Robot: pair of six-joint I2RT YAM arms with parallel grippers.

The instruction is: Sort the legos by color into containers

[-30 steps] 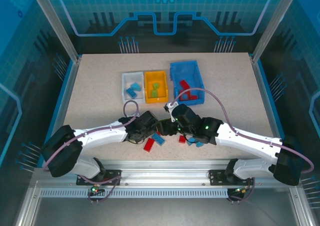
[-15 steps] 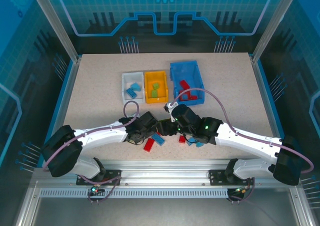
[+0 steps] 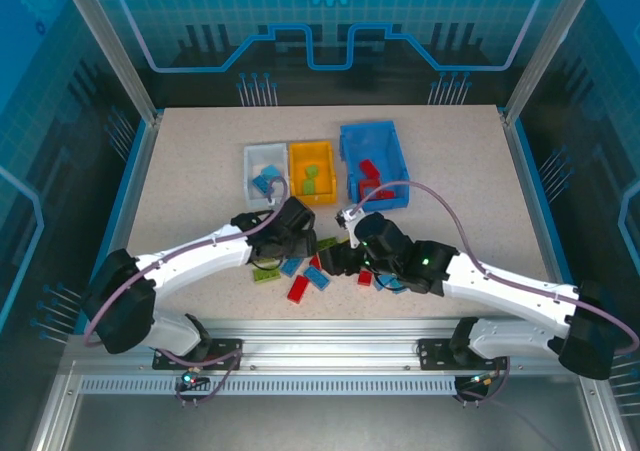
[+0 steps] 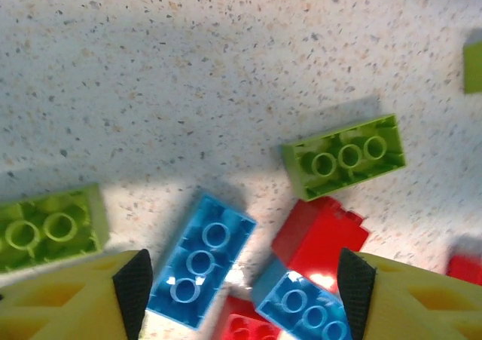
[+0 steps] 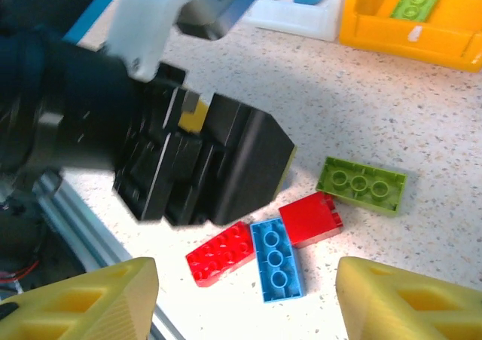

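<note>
Loose legos lie near the table's front edge. In the left wrist view my open left gripper [image 4: 241,291] hovers over a light blue brick [image 4: 199,261], a second blue brick [image 4: 301,306], a red one [image 4: 320,232] and an olive green one [image 4: 344,157]. From above, the left gripper [image 3: 296,243] hangs over this pile. My right gripper [image 5: 245,302] is open and holds nothing; a red brick [image 5: 221,253], a blue brick [image 5: 276,259] and a green brick [image 5: 363,185] lie ahead of it. The white bin [image 3: 250,156], yellow bin [image 3: 312,149] and blue bin [image 3: 372,131] stand behind.
The left arm's black wrist [image 5: 188,159] stands close in front of the right gripper [image 3: 335,261], just above the bricks. Another green brick [image 3: 266,274] lies left of the pile. More red and blue pieces [image 3: 364,278] sit under the right arm. The metal rail [image 3: 320,331] borders the front.
The left gripper has lifted and drawn back toward the bins, uncovering a green and a blue brick. The right gripper has barely moved.
</note>
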